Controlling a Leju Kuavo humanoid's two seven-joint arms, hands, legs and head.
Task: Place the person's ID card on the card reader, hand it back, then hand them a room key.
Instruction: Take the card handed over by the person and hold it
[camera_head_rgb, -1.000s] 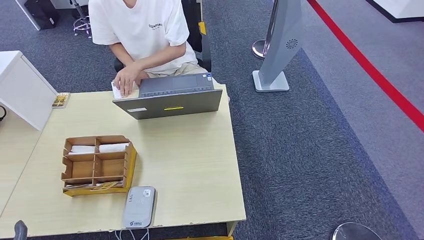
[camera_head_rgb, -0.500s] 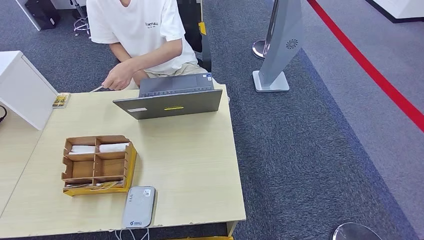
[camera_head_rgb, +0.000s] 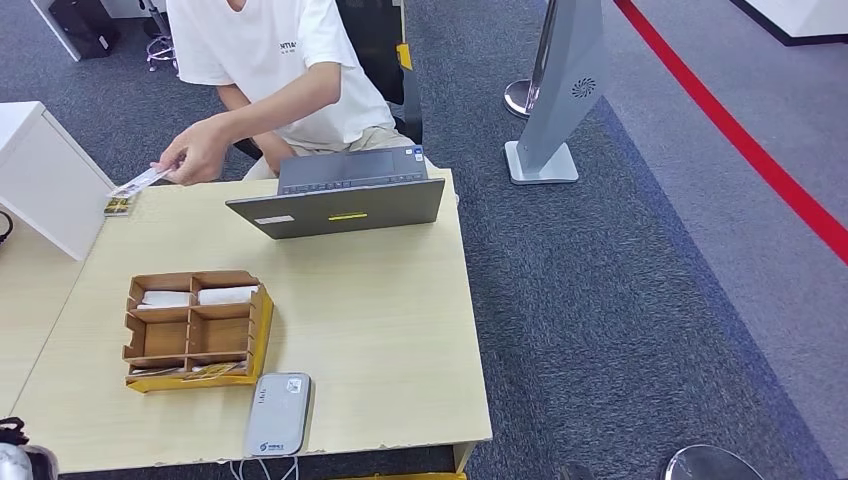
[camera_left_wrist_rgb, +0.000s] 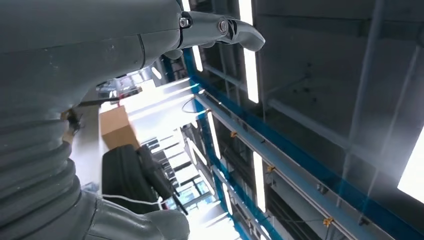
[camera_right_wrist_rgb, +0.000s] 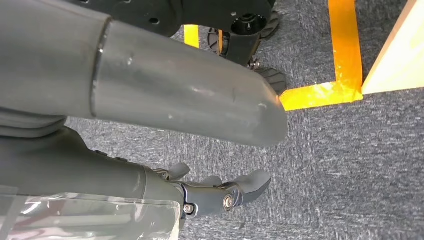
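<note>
A person in a white T-shirt (camera_head_rgb: 265, 60) sits at the table's far side and holds a pale ID card (camera_head_rgb: 140, 181) out over the far left corner in one hand (camera_head_rgb: 192, 152). The grey card reader (camera_head_rgb: 277, 413) lies at the table's near edge with nothing on it. Beside it a brown divided box (camera_head_rgb: 195, 325) holds white room key cards (camera_head_rgb: 197, 296) in its far compartments. My left hand (camera_left_wrist_rgb: 115, 45) is raised with its fingers apart and holds nothing. My right hand (camera_right_wrist_rgb: 125, 175) hangs over the carpet, fingers spread and empty.
A grey laptop (camera_head_rgb: 340, 195) stands open in front of the person. A white box (camera_head_rgb: 45, 180) and a small yellow item (camera_head_rgb: 120, 203) sit at the far left. A grey sign stand (camera_head_rgb: 560, 90) is on the carpet to the right. The wooden table (camera_head_rgb: 400, 330) has bare room on its right half.
The person lifted the card from beside the laptop and stretched it out toward the far left corner. Part of my left arm has risen into the lower left corner.
</note>
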